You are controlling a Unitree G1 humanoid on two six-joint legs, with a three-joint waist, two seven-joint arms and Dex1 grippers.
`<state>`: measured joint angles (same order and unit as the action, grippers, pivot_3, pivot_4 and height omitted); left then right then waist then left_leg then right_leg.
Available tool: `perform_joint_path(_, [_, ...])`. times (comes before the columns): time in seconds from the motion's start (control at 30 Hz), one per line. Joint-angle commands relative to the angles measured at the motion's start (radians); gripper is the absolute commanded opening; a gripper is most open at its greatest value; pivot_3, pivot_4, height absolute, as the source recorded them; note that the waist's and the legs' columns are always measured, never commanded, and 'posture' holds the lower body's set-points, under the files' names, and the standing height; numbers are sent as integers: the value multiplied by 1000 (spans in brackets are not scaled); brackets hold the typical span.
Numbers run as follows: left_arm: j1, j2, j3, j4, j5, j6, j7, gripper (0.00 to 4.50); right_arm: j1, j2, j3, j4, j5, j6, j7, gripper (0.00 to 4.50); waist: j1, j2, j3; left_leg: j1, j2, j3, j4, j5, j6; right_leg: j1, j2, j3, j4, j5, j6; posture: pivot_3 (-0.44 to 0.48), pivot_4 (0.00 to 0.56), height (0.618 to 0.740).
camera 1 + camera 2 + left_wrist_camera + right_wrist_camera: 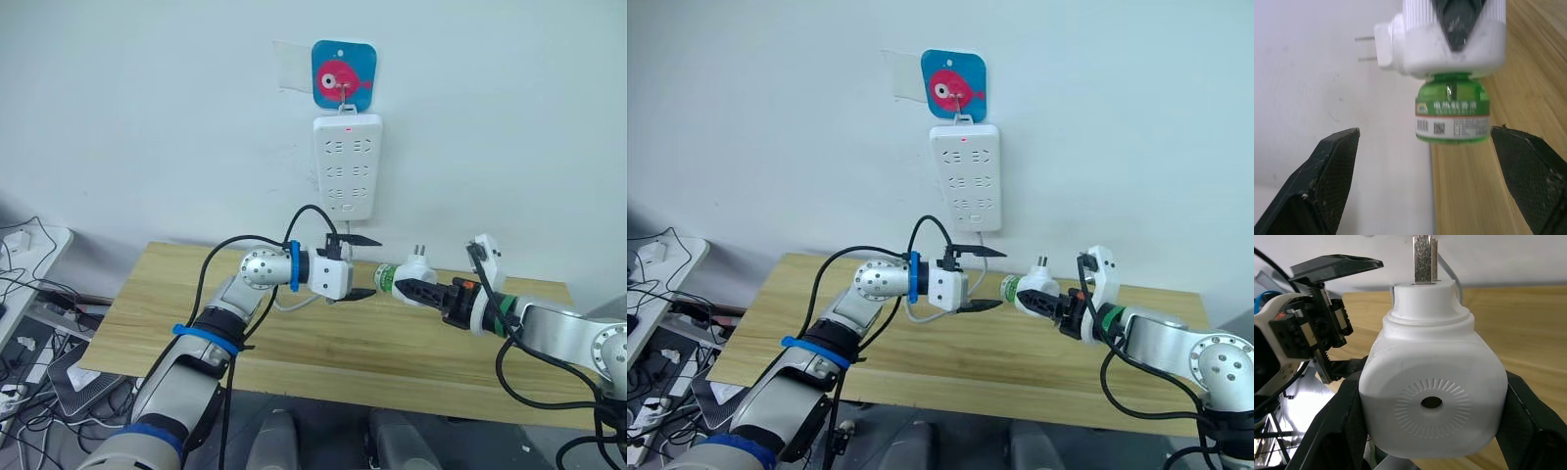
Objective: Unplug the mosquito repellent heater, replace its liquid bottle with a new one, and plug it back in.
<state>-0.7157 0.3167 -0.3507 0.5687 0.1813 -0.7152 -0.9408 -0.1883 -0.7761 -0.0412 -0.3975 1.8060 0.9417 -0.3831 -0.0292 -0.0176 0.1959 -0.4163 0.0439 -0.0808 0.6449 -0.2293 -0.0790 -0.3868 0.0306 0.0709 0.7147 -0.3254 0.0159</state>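
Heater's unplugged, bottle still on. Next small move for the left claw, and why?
Probably ease the open left claw forward around the green bottle, then close. The right claw holds the heater with the bottle facing the left claw's open fingers, not yet between them.

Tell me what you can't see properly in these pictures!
- Green bottle: label print too small to read in the left wrist view.
- Mosquito repellent heater: its bottle end is hidden behind its own body in the right wrist view.
- Right tool: far fingertip hidden by the heater in the eye views.
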Motion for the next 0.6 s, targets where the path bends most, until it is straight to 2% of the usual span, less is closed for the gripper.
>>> perform_joint_path(0.03, [2, -8, -18, -34, 11, 20, 25, 4500, -27, 7, 11, -41, 81, -42, -76, 2973, -2, 0, 0, 0, 0, 0, 0, 0, 0, 0, 0, 0, 0, 0, 0, 30, 158, 740])
perform_joint_path(0.2, [19, -18, -28, -68, 2, 75, 26, 4500, -51, 15, 41, -48, 94, -62, -122, 2973, -3, 0, 0, 1, 1, 0, 0, 0, 0, 0, 1, 0, 1, 0, 0, 30, 160, 740])
perform_joint_path(0.3, [33, -18, -32, -94, -17, 101, 4, 3913, -54, 23, 55, -55, 106, -74, -141, 2973, -3, 0, 0, 1, 1, 0, 0, 0, 0, 0, 1, 0, 1, 0, 0, 28, 164, 740])
perform_joint_path(0.47, [45, -14, -42, -121, -23, 128, -10, 2352, -58, 27, 69, -62, 121, -88, -160, 2973, -3, 0, 0, 1, 1, 0, 0, 0, 0, 0, 1, 0, 1, 0, 0, 28, 164, 740])
perform_joint_path(0.6, [47, -14, -47, -127, -23, 138, -16, 2235, -69, 37, 78, -61, 132, -102, -176, 2973, -3, 0, 0, 1, 1, 0, 0, 0, 0, 0, 1, 0, 1, 0, 0, 28, 164, 740])
